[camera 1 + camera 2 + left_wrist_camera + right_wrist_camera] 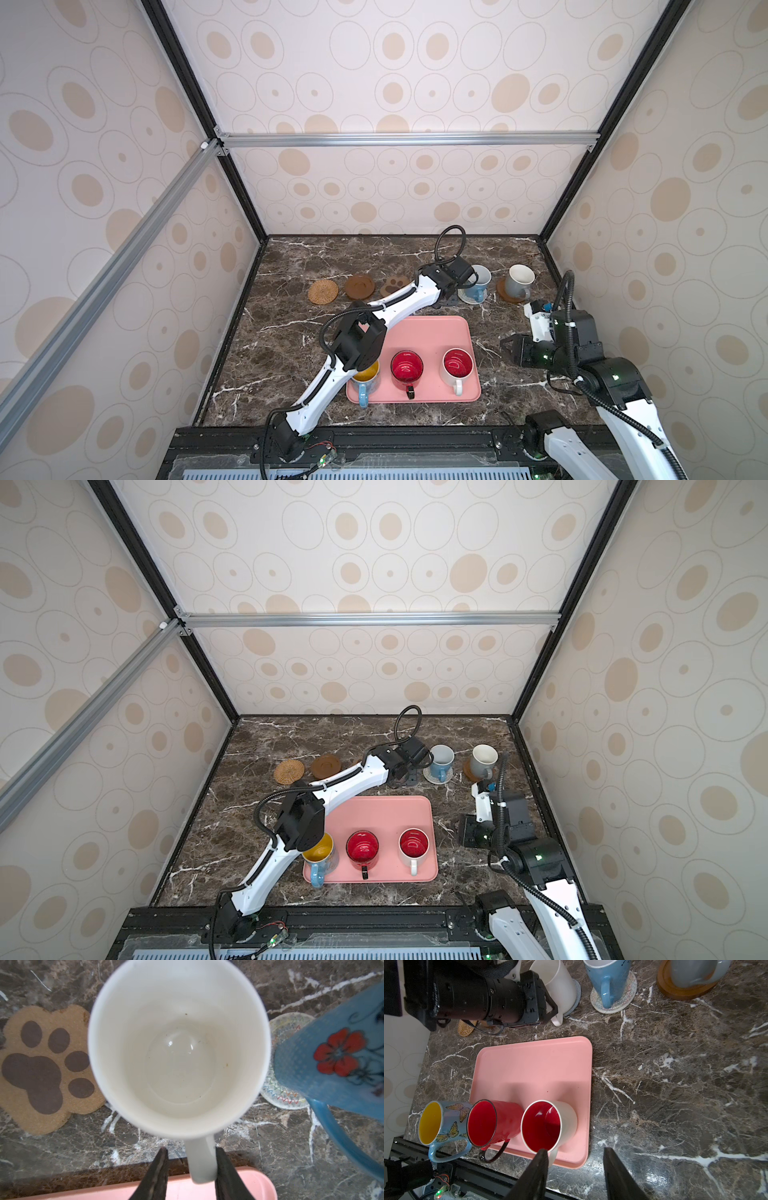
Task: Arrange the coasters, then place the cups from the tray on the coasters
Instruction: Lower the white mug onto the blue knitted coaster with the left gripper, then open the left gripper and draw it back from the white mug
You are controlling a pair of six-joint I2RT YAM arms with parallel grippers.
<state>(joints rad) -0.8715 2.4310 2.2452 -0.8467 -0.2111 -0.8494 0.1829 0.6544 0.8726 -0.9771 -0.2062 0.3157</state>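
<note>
Both released: left end effector [191,1148] straddles glossy mug [178,1053] handle, right end effector [575,1149] empty.

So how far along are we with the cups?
Roughly half. Done: the light blue mug stands on the cream woven coaster, the grey-white mug on a wooden coaster. In hand: the left gripper straddles the handle of the white mug, set on the blue-grey coaster. Left: the butterfly mug, red mug and red-lined white mug on the pink tray; rattan coaster, wooden disc and paw coaster sit bare in the row.
</note>
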